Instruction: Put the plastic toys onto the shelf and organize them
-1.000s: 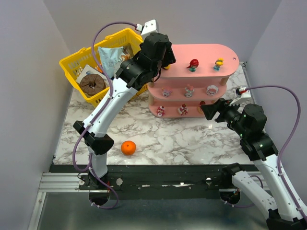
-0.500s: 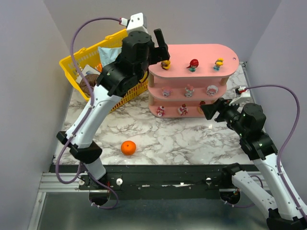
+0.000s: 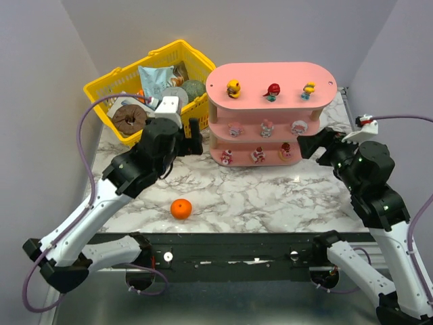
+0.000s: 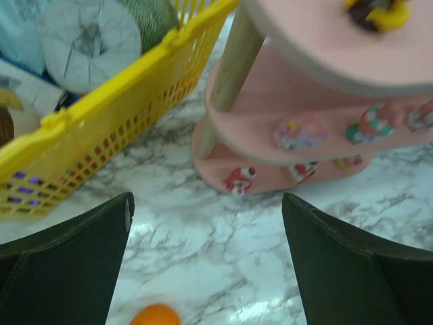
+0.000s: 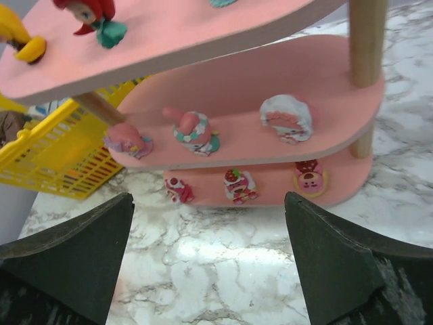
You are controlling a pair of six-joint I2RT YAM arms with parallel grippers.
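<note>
The pink shelf (image 3: 254,76) stands at the back middle with plastic toys on every board. On top are a yellow one (image 3: 234,88), a red one (image 3: 272,91) and another yellow one (image 3: 308,89). Three pink-and-white ones fill the middle board (image 5: 196,130) and three the bottom board (image 5: 238,184). My left gripper (image 3: 195,137) hovers open and empty left of the shelf (image 4: 304,40), over bare marble (image 4: 206,203). My right gripper (image 3: 312,144), also open and empty (image 5: 208,200), faces the shelf's (image 5: 203,30) right front.
A yellow mesh basket (image 3: 101,88) full of packaged goods stands at the back left, close to the shelf's left end (image 4: 101,112). An orange ball (image 3: 180,209) lies on the marble near the front edge, below my left gripper (image 4: 155,315).
My left arm came down and back from the shelf's top board, opening and leaving the yellow toy there. My right gripper drew back slightly to the right and opened wider.
</note>
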